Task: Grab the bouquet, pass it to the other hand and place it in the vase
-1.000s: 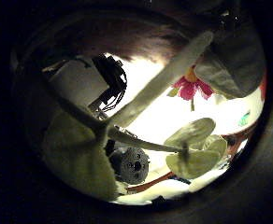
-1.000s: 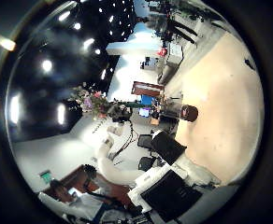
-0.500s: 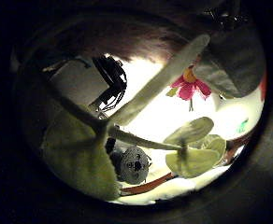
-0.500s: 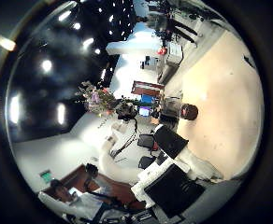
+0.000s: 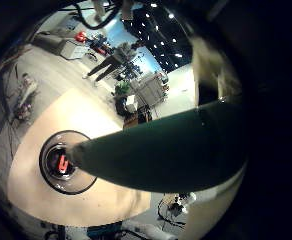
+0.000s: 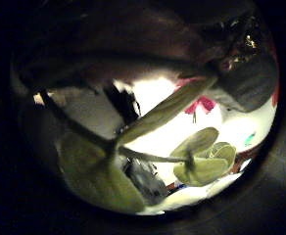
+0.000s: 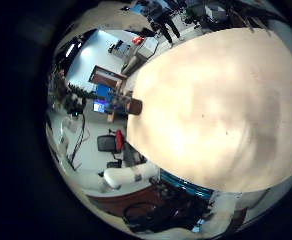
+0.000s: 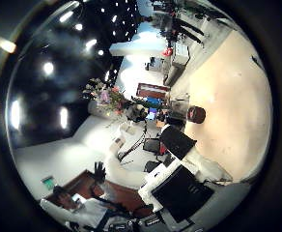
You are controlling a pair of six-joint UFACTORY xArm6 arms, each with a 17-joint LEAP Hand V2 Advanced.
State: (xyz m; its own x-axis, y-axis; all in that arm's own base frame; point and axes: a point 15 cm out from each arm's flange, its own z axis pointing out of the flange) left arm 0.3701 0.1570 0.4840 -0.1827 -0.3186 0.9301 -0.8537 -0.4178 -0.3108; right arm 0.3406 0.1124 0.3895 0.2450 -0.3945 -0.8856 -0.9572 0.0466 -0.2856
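Note:
In the left little finger side palm view a thick bouquet stem crosses close to the palm. Its lower end points at the open mouth of the round vase, which stands upright on the table below. The left thumb side palm view is filled by the bouquet's leaves and stems, with a flower beyond. The right hand is away from both, its fingers relaxed.
The vase stands near the edge of the light table in the right little finger side palm view. Desks, chairs and screens fill the room behind the table.
In the right thumb side palm view the bouquet and the left arm have moved a little closer to the vase. The left thumb side palm view has shifted and grown darker.

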